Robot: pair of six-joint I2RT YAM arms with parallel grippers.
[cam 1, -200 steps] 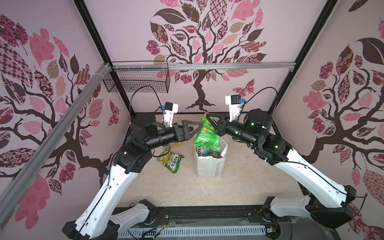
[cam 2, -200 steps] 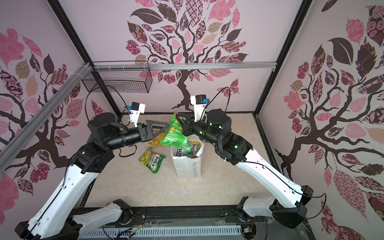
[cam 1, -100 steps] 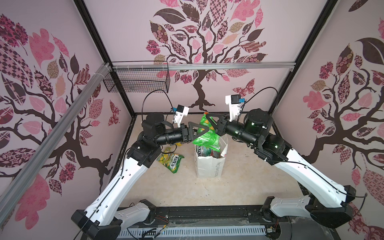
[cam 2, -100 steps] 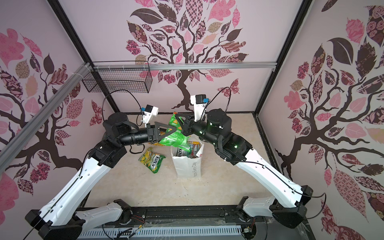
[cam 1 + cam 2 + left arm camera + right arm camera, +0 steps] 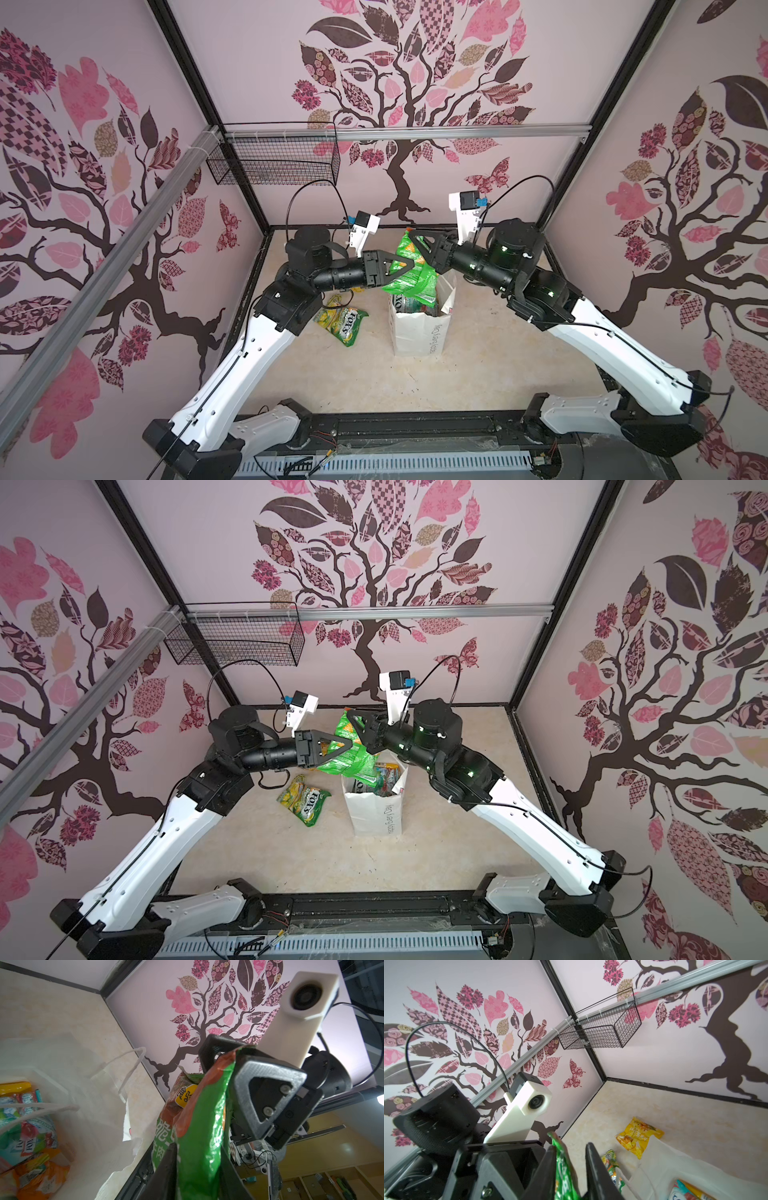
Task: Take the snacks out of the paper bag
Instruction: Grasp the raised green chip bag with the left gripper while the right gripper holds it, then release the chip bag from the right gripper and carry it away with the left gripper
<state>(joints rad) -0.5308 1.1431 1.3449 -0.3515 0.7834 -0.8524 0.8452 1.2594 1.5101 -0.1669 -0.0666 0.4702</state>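
So both arms meet right above the tall white paper bag (image 5: 419, 332), and the green crinkly foil packet (image 5: 411, 276) hangs in the air between them, over the bag's open mouth. In the left wrist view, the left hand (image 5: 197, 1155) is pinching the lower part of that packet, squeezing it from both sides. The right hand (image 5: 569, 1148) is up at the packet's top edge with its jaws spread. The foil leans on one side and there's a visible gap on the other.

The bag stands upright near the middle of the beige table (image 5: 353, 386), with a teal-red packet (image 5: 29, 1138) and an orange packet (image 5: 43, 1176) inside. A green-yellow FOX'S foil packet (image 5: 343, 326) lies flat on the table just left of the bag, by the left arm. A yellow foil packet (image 5: 638, 1136) lies a bit farther back.
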